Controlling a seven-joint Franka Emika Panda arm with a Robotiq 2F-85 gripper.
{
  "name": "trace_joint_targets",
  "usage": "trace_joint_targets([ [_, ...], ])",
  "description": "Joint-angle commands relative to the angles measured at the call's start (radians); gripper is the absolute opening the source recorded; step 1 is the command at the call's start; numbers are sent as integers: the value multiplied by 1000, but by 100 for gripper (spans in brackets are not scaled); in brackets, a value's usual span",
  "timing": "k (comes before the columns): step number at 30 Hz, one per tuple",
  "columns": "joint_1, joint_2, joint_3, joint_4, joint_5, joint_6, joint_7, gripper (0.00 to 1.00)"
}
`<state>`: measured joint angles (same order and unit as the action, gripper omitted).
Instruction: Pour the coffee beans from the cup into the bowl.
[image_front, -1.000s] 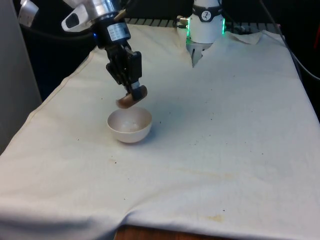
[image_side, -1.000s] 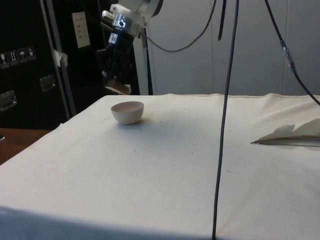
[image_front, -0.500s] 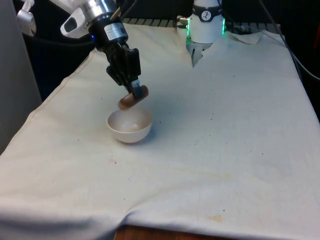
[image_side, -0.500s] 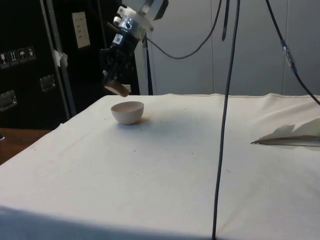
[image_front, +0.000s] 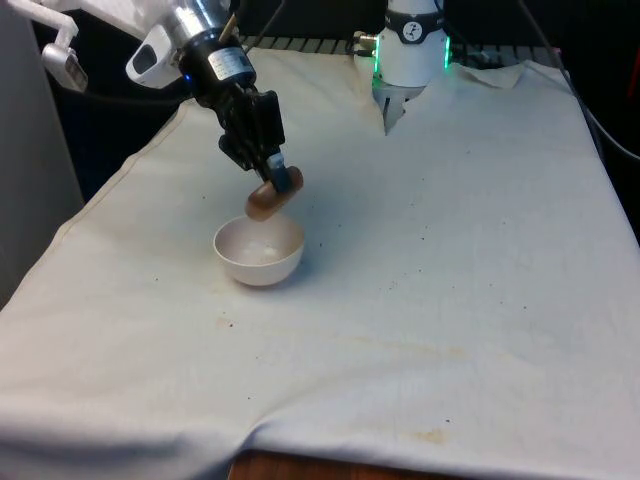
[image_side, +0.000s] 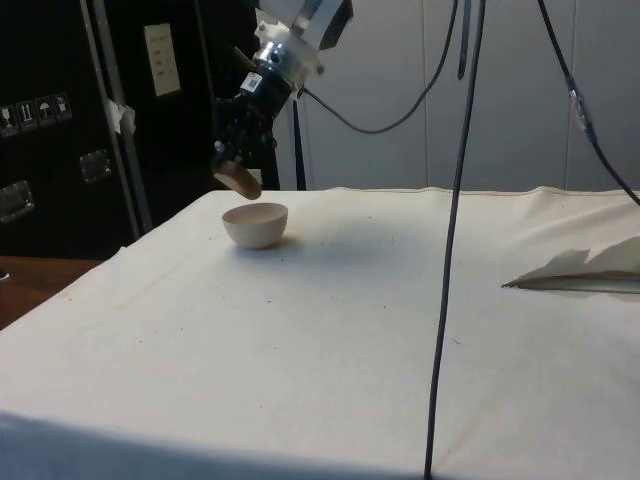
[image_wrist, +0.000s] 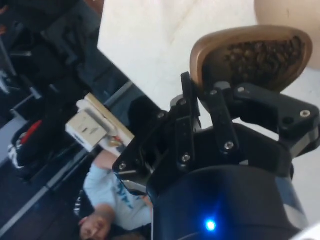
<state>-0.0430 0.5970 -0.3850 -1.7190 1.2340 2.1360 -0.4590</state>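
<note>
Cup (image_front: 272, 198) tilted above bowl (image_front: 259, 250) | wrist view: beans (image_wrist: 260, 54) inside | gripper (image_front: 270, 178) clamped

No readable text in these views.
Small white pictograms sit on a dark cabinet (image_side: 45, 140) in the side view, and a label (image_front: 228, 62) wraps the arm; neither can be read.
</note>
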Motion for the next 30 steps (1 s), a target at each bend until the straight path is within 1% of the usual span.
trace_joint_targets([
  [1, -6, -8, 3, -13, 20, -8, -15, 0],
  [3, -6, -6, -2, -17, 38, -20, -30, 0],
  [4, -1, -1, -7, -12, 28, -19, -25, 0],
  [5, -6, -3, -3, -18, 48, -24, -38, 0],
  [7, -7, 3, -6, -17, 75, -37, -59, 0],
  [10, -8, 10, -8, -16, 99, -46, -80, 0],
  [12, -11, 14, -11, -15, 118, -55, -96, 0],
  [13, -2, 13, -18, -19, 113, -49, -94, 0],
  [14, -11, 16, -14, -14, 128, -61, -104, 0],
  [15, -12, 17, -16, -14, 136, -67, -111, 0],
  [16, -15, 20, -22, -13, 156, -83, -127, 0],
  [20, -16, 25, -39, -14, 190, -119, -152, 0],
  [21, -7, 24, -43, -17, 180, -106, -147, 0],
  [22, -16, 26, -44, -14, 198, -128, -157, 0],
  [23, -18, 29, -53, -12, 211, -147, -167, 0],
  [30, -18, 43, -84, -4, 258, -210, -201, 0],
])
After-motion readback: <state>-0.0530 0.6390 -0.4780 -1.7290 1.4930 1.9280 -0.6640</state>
